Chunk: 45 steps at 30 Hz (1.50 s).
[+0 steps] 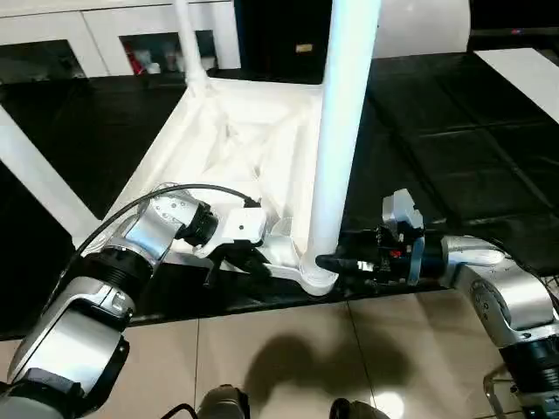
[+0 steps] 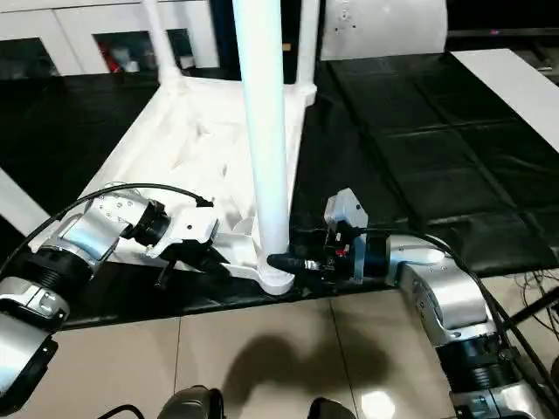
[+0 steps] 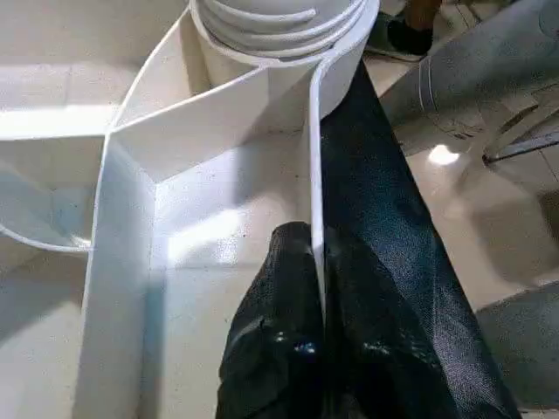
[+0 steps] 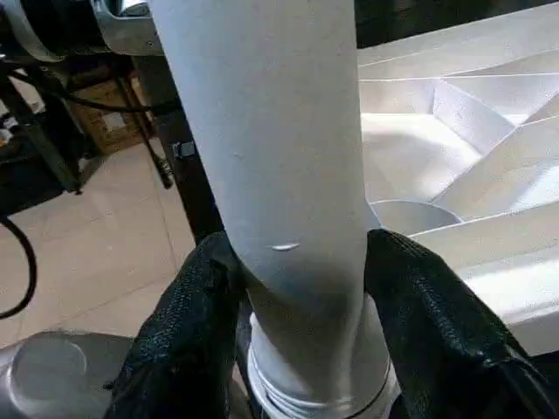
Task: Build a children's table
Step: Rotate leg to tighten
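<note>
At the near corner, right gripper (image 4: 297, 288) jaws clasp the leg (image 1: 342, 140).

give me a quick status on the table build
Left gripper jaws shut on tabletop rim. Right gripper jaws clasp near leg just above its corner socket. Leg upright in socket. Nothing in the way.

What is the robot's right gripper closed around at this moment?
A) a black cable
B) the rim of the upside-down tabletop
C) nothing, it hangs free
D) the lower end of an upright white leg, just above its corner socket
D: in the right wrist view the right gripper has a black finger on each side of the white leg, just above the threaded end entering the tabletop corner.
</note>
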Motion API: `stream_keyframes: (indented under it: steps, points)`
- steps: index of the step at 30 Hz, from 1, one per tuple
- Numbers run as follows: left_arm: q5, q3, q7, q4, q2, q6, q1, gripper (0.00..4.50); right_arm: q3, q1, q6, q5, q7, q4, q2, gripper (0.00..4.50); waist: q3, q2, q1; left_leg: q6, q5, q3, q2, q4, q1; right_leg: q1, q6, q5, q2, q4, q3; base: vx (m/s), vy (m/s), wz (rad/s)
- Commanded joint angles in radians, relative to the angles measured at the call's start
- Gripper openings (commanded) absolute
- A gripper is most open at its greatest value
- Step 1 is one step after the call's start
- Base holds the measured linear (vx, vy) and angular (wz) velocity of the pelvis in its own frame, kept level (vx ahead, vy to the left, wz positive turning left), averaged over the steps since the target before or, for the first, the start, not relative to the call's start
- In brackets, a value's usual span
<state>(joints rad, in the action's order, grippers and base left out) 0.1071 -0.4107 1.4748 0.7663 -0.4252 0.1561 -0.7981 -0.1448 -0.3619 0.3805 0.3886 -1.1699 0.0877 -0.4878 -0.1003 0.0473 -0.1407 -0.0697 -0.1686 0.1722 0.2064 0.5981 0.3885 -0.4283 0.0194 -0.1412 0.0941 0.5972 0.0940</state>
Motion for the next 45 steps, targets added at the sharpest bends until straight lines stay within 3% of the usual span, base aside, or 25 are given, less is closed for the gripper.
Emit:
stream_keyframes:
  steps: [1, 6, 8, 10, 15, 17, 18, 19, 20, 22, 23, 25, 26, 28, 29, 30, 32, 33, 34, 36, 40, 42, 45]
  points:
    - [0.006, -0.034, 0.051, -0.028, 0.014, 0.029, -0.002, 0.0, -0.021, -0.025, 0.0, 0.013, -0.023, 0.021, 0.01, 1.92, 0.103, -0.015, 0.005, 0.069, -0.141, 0.001, 0.022, -0.061, -0.014, 0.069, 0.22, -0.224, 0.055, -0.055, -0.047, 0.0, 0.0, 0.0]
    - [0.003, -0.029, 0.046, -0.028, 0.014, 0.02, 0.001, 0.0, -0.02, -0.029, 0.011, 0.022, -0.04, 0.034, 0.02, 1.91, 0.106, -0.013, 0.003, 0.058, -0.154, 0.0, 0.023, -0.061, -0.016, 0.069, 0.217, -0.23, 0.054, -0.055, -0.047, 0.0, 0.0, 0.0]
    - [0.0, -0.02, 0.029, -0.033, 0.015, -0.004, 0.004, 0.0, -0.015, -0.021, 0.019, 0.026, -0.022, 0.032, 0.034, 1.91, 0.107, -0.019, 0.004, 0.055, -0.159, 0.0, 0.022, -0.061, -0.016, 0.07, 0.218, -0.226, 0.054, -0.056, -0.047, 0.0, 0.0, 0.0]
    - [-0.001, -0.014, 0.017, -0.036, 0.018, -0.02, 0.006, 0.0, -0.012, -0.016, 0.024, 0.028, -0.007, 0.027, 0.043, 1.91, 0.107, -0.014, 0.003, 0.051, -0.166, 0.0, 0.023, -0.061, -0.016, 0.069, 0.219, -0.233, 0.054, -0.057, -0.047, 0.0, 0.0, 0.0]
    - [-0.009, 0.054, -0.167, -0.059, 0.073, -0.203, 0.002, 0.0, 0.009, 0.046, 0.031, -0.047, 0.27, -0.018, 0.159, 1.91, 0.1, -0.014, 0.008, 0.015, -0.221, -0.002, 0.018, -0.067, -0.02, 0.067, 0.182, -0.356, 0.056, -0.07, -0.045, 0.0, 0.0, 0.0]
    - [-0.012, 0.074, -0.234, -0.08, 0.1, -0.258, 0.008, 0.0, 0.017, 0.06, 0.034, -0.08, 0.372, -0.017, 0.21, 1.91, 0.095, -0.016, 0.025, -0.012, -0.263, -0.007, 0.014, -0.075, -0.017, 0.07, 0.136, -0.461, 0.055, -0.08, -0.038, 0.0, 0.0, 0.0]
    - [-0.013, 0.078, -0.246, -0.085, 0.106, -0.269, 0.01, 0.0, 0.019, 0.062, 0.036, -0.084, 0.389, -0.017, 0.219, 1.91, 0.092, -0.015, 0.035, -0.012, -0.295, -0.009, 0.012, -0.075, -0.023, 0.065, 0.119, -0.517, 0.057, -0.094, -0.035, 0.0, 0.0, 0.0]
    - [-0.016, 0.099, -0.321, -0.118, 0.141, -0.333, 0.021, 0.0, 0.033, 0.069, 0.047, -0.109, 0.499, -0.012, 0.281, 1.91, 0.092, -0.011, 0.04, -0.016, -0.297, -0.01, 0.012, -0.074, -0.023, 0.068, 0.117, -0.523, 0.059, -0.093, -0.036, 0.0, 0.0, 0.0]
    - [-0.014, 0.116, -0.396, -0.153, 0.181, -0.398, 0.031, 0.0, 0.049, 0.065, 0.055, -0.131, 0.612, 0.004, 0.349, 1.91, 0.089, -0.016, 0.053, -0.02, -0.319, -0.01, 0.01, -0.077, -0.024, 0.066, 0.109, -0.553, 0.057, -0.099, -0.032, 0.0, 0.0, 0.0]
    - [-0.01, 0.125, -0.452, -0.168, 0.207, -0.434, 0.033, 0.0, 0.062, 0.053, 0.055, -0.152, 0.702, 0.027, 0.398, 1.9, 0.093, -0.015, 0.063, -0.02, -0.312, -0.015, 0.005, -0.076, -0.022, 0.071, 0.081, -0.585, 0.057, -0.105, -0.026, 0.0, 0.0, 0.0]
    - [-0.007, 0.134, -0.499, -0.173, 0.231, -0.46, 0.029, 0.0, 0.074, 0.041, 0.053, -0.155, 0.755, 0.045, 0.431, 1.9, 0.094, -0.01, 0.073, -0.019, -0.312, -0.015, 0.005, -0.077, -0.022, 0.069, 0.083, -0.568, 0.054, -0.105, -0.026, 0.0, 0.0, 0.0]
    - [-0.003, 0.147, -0.559, -0.178, 0.262, -0.49, 0.023, 0.0, 0.087, 0.023, 0.049, -0.162, 0.816, 0.069, 0.469, 1.89, 0.095, -0.012, 0.08, -0.004, -0.316, -0.011, 0.002, -0.073, -0.029, 0.065, 0.087, -0.547, 0.05, -0.111, -0.026, 0.0, 0.0, 0.0]
    - [0.0, 0.156, -0.589, -0.18, 0.277, -0.504, 0.02, 0.0, 0.094, 0.014, 0.047, -0.169, 0.846, 0.082, 0.488, 1.89, 0.096, -0.012, 0.083, 0.004, -0.305, -0.012, 0.002, -0.075, -0.024, 0.068, 0.098, -0.516, 0.049, -0.106, -0.028, 0.0, 0.0, 0.0]
    - [-0.002, 0.179, -0.651, -0.187, 0.31, -0.533, 0.01, 0.0, 0.117, -0.018, 0.038, -0.179, 0.918, 0.12, 0.531, 1.89, 0.099, -0.009, 0.088, 0.007, -0.296, -0.01, 0.002, -0.073, -0.026, 0.066, 0.113, -0.48, 0.048, -0.104, -0.029, 0.0, 0.0, 0.0]
    - [0.004, 0.184, -0.684, -0.187, 0.324, -0.525, 0.002, 0.0, 0.153, -0.05, 0.007, -0.176, 0.961, 0.153, 0.569, 1.89, 0.101, -0.011, 0.09, 0.009, -0.288, -0.01, 0.002, -0.073, -0.024, 0.068, 0.126, -0.452, 0.048, -0.1, -0.03, 0.0, 0.0, 0.0]
    - [0.004, 0.184, -0.684, -0.186, 0.324, -0.524, 0.001, 0.0, 0.154, -0.052, 0.002, -0.177, 0.963, 0.156, 0.57, 1.89, 0.103, -0.01, 0.092, 0.011, -0.281, -0.01, 0.002, -0.073, -0.022, 0.069, 0.131, -0.433, 0.047, -0.098, -0.031, 0.0, 0.0, 0.0]
    - [0.018, 0.165, -0.667, -0.173, 0.306, -0.487, -0.005, 0.0, 0.168, -0.066, -0.047, -0.183, 0.965, 0.16, 0.57, 2.45, 0.11, -0.013, 0.092, 0.026, -0.229, -0.007, 0.002, -0.069, -0.018, 0.074, 0.156, -0.324, 0.045, -0.086, -0.036, 0.0, 0.0, 0.0]
    - [0.026, 0.156, -0.66, -0.172, 0.297, -0.474, -0.005, 0.0, 0.169, -0.065, -0.059, -0.181, 0.956, 0.155, 0.569, 2.45, 0.112, -0.011, 0.09, 0.031, -0.215, -0.006, 0.003, -0.068, -0.019, 0.074, 0.165, -0.294, 0.045, -0.082, -0.037, 0.0, 0.0, 0.0]
    - [0.023, 0.141, -0.617, -0.176, 0.27, -0.436, 0.008, 0.0, 0.167, -0.051, -0.075, -0.181, 0.932, 0.122, 0.546, 2.62, 0.116, -0.01, 0.088, 0.051, -0.181, -0.004, 0.001, -0.065, -0.014, 0.08, 0.186, -0.232, 0.045, -0.074, -0.039, 0.0, 0.0, 0.0]
    - [0.022, 0.123, -0.554, -0.177, 0.233, -0.383, 0.026, 0.0, 0.168, -0.028, -0.094, -0.178, 0.889, 0.082, 0.506, 2.79, 0.118, -0.009, 0.085, 0.058, -0.162, -0.004, 0.002, -0.063, -0.014, 0.081, 0.192, -0.204, 0.045, -0.07, -0.04, 0.0, 0.0, 0.0]
    - [0.01, 0.099, -0.42, -0.18, 0.151, -0.302, 0.067, 0.0, 0.195, 0.034, -0.112, -0.147, 0.758, 0.001, 0.401, 3.0, 0.128, -0.009, 0.067, 0.093, -0.078, -0.004, 0.007, -0.055, -0.008, 0.086, 0.227, -0.06, 0.045, -0.047, -0.043, 0.0, 0.0, 0.0]
    - [0.007, 0.093, -0.387, -0.178, 0.132, -0.288, 0.073, 0.0, 0.197, 0.049, -0.114, -0.135, 0.716, -0.017, 0.369, 3.27, 0.123, 0.001, 0.055, 0.099, -0.115, 0.0, 0.012, -0.055, -0.015, 0.074, 0.237, -0.091, 0.044, -0.051, -0.043, 0.0, 0.0, 0.0]
    - [0.007, 0.068, -0.277, -0.146, 0.073, -0.194, 0.073, 0.0, 0.191, 0.093, -0.103, -0.091, 0.545, -0.065, 0.248, 3.47, 0.119, -0.003, 0.042, 0.076, -0.163, -0.001, 0.015, -0.059, -0.02, 0.074, 0.217, -0.165, 0.044, -0.058, -0.044, 0.0, 0.0, 0.0]
